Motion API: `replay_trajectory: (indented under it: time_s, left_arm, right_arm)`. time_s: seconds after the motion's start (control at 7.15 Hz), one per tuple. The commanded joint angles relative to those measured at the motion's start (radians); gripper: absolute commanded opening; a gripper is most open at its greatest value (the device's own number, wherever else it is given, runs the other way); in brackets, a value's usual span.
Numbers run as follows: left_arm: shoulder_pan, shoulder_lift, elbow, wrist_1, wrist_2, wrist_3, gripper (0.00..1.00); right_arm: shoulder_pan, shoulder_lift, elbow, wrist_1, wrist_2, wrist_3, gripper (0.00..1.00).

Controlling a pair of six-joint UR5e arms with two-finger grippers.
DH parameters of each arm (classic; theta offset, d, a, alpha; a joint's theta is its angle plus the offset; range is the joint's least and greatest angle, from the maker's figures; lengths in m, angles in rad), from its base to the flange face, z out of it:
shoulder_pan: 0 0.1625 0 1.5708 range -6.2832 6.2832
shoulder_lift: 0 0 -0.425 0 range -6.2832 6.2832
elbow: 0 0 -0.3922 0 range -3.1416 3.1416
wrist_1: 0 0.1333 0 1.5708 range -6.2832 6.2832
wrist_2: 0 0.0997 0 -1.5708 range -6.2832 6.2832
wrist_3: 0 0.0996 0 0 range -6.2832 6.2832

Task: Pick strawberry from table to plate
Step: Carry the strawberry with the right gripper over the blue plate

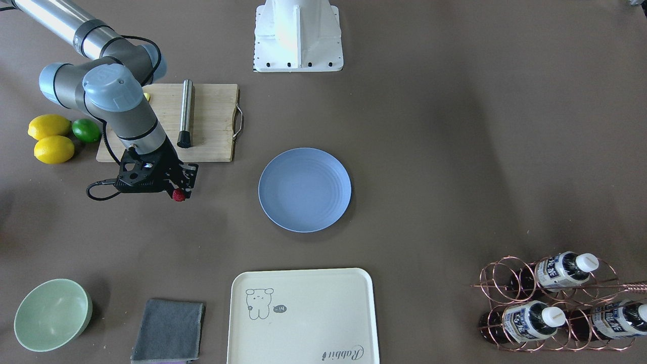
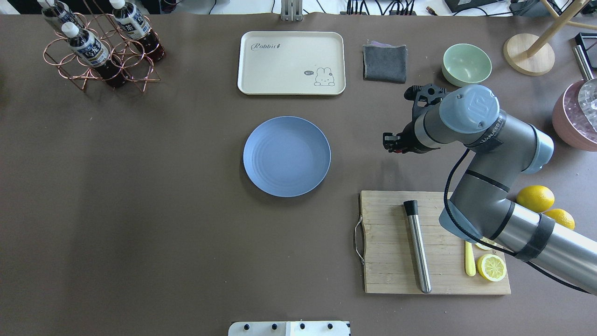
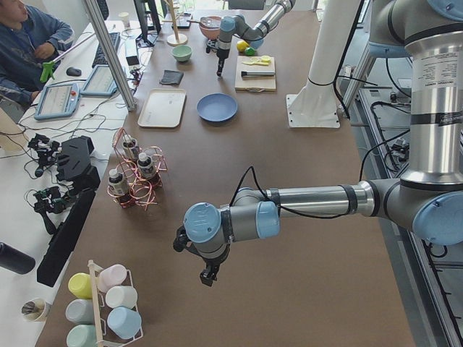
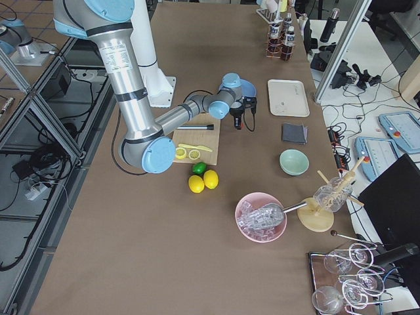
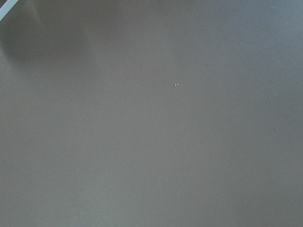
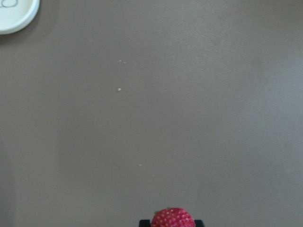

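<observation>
The dark-red strawberry (image 1: 178, 195) is pinched between the black fingers of my right gripper (image 1: 179, 194), which is shut on it above the bare grey-brown table (image 1: 429, 151). In the right wrist view the strawberry (image 6: 173, 218) shows at the bottom edge, with only table below it. The light-blue plate (image 1: 304, 189) lies empty at the table's middle, well apart from the gripper. In the overhead view my right gripper (image 2: 391, 142) is to the right of the plate (image 2: 287, 156). My left gripper (image 3: 210, 273) shows only in the exterior left view, empty, high above the table, so I cannot tell whether it is open or shut.
A wooden cutting board (image 1: 212, 121) with a metal muddler (image 1: 186, 114) lies behind the right gripper, beside two lemons (image 1: 49, 126) and a lime (image 1: 86, 130). A cream tray (image 1: 302, 316), grey cloth (image 1: 168, 329), green bowl (image 1: 52, 313) and bottle rack (image 1: 556, 303) line the operators' side.
</observation>
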State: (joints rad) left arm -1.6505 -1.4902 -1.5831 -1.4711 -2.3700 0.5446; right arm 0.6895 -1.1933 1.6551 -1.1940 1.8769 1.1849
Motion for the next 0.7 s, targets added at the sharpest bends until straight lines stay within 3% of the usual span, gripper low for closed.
replay_trajectory:
  time_s: [0.0, 0.28, 0.56]
  left_arm:
    - [0.000, 0.001, 0.003, -0.002, 0.002, 0.000, 0.99]
    - [0.000, 0.001, 0.002, -0.002, 0.000, 0.000, 0.99]
    - [0.000, 0.004, 0.003, 0.000, 0.002, 0.000, 0.99]
  right_arm:
    - [-0.031, 0.113, -0.003, -0.077, -0.005, 0.097, 0.00]
    - [-0.074, 0.213, -0.023, -0.148, -0.027, 0.165, 0.00]
    - [-0.109, 0.360, -0.156, -0.164, -0.070, 0.249, 0.00]
